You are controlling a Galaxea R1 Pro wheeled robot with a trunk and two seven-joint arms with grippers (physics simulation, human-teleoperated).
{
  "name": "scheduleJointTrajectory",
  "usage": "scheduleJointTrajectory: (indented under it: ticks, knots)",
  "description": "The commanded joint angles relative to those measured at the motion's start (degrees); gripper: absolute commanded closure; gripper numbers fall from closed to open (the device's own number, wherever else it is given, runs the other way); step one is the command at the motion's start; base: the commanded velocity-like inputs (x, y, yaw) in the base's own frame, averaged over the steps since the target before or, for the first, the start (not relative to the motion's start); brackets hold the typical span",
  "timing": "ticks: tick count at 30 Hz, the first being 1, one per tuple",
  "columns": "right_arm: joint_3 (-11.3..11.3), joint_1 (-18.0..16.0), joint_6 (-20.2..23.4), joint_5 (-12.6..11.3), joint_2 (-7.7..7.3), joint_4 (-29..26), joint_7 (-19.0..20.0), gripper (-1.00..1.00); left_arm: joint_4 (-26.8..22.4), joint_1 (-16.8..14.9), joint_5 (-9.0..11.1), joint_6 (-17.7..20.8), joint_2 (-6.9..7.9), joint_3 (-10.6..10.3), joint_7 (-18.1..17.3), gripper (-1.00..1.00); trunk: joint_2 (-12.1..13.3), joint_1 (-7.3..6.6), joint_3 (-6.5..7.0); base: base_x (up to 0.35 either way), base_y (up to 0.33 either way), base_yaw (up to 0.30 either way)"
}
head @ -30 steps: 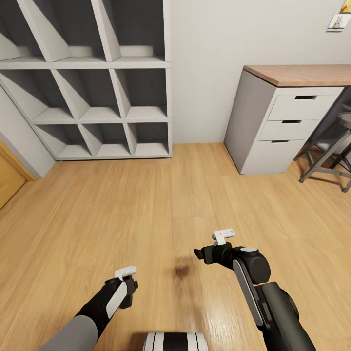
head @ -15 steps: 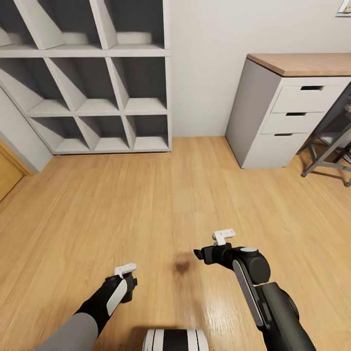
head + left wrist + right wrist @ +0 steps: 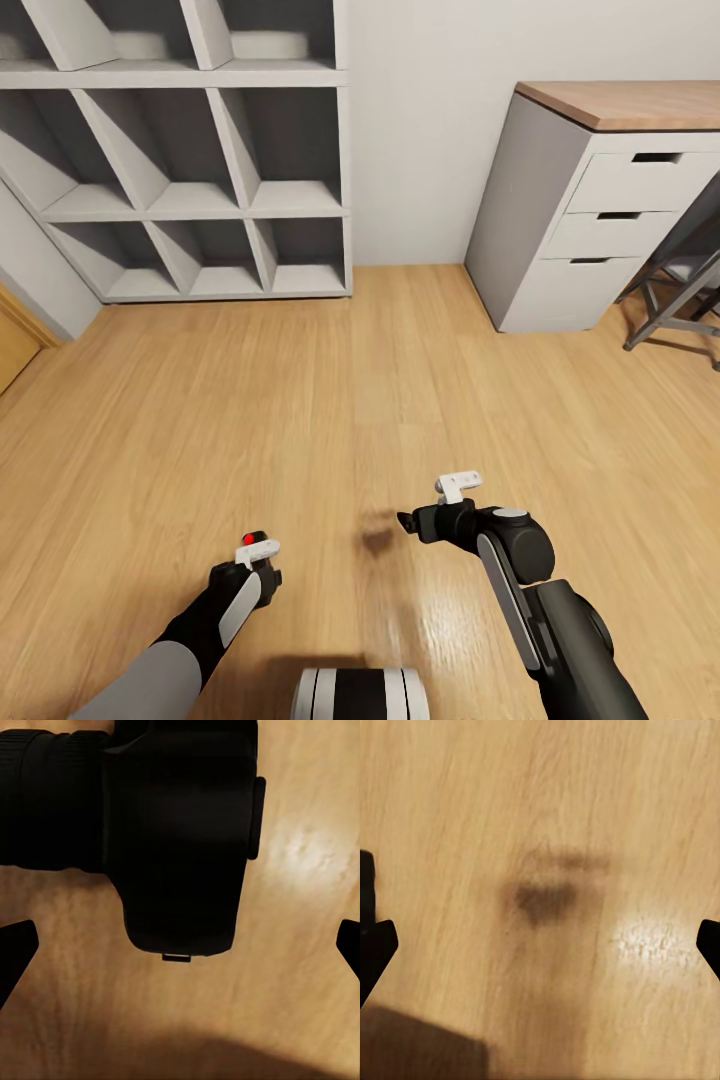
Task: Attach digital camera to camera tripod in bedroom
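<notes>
Digital camera (image 3: 180, 832): matte-black body with lens barrel, in the air above the wood floor (image 3: 330, 400), directly below the left gripper (image 3: 180, 945), whose 2 fingertips stand wide apart, released, at either side of the body without touching it. In the head view the camera's red dot (image 3: 250, 539) shows just beyond the left gripper (image 3: 258, 556). Right gripper (image 3: 540, 945): fingertips spread, empty, over bare floor beside the camera. Beyond the camera: grey shelf unit (image 3: 190, 160); wood-topped grey desk (image 3: 590, 190) with 3 drawers.

You face a grey cubby shelf (image 3: 200, 170) and a wood-topped desk (image 3: 600, 190) across the wood floor (image 3: 330, 400). Your left gripper (image 3: 258, 560) and right gripper (image 3: 410, 522) hang low over the floor.
</notes>
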Motion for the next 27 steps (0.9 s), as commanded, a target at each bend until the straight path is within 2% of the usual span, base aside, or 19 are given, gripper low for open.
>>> scheduleJointTrajectory:
  ticks: [1, 11, 18, 27]
  knots:
    - [0.0, 0.0, 0.3, -0.2, 0.01, 0.0, 0.0, -1.00, -0.1, 0.0, 0.6, 0.2, 0.05, -0.4, 0.5, -1.00, 0.0, -0.01, -0.04, 0.000, 0.000, 0.000]
    - [0.0, 0.0, 0.3, -0.1, 0.01, 0.0, 0.0, -1.00, -0.2, -0.5, 0.0, 0.2, 0.11, -0.4, 0.6, -1.00, 0.0, -0.01, -0.04, 0.000, 0.000, 0.000]
    - [0.0, 0.1, 0.3, -0.1, 0.03, 0.0, 0.0, -1.00, -0.2, -1.7, -2.5, 0.2, 0.09, -0.3, 0.5, -1.00, 0.0, -0.01, -0.04, 0.000, 0.000, 0.000]
    - [0.0, 0.2, 0.3, -0.1, 0.08, 0.0, 0.0, -1.00, -0.2, -2.3, -3.9, 0.3, 0.25, -0.3, 0.5, -1.00, 0.0, -0.01, -0.04, 0.000, 0.000, 0.000]
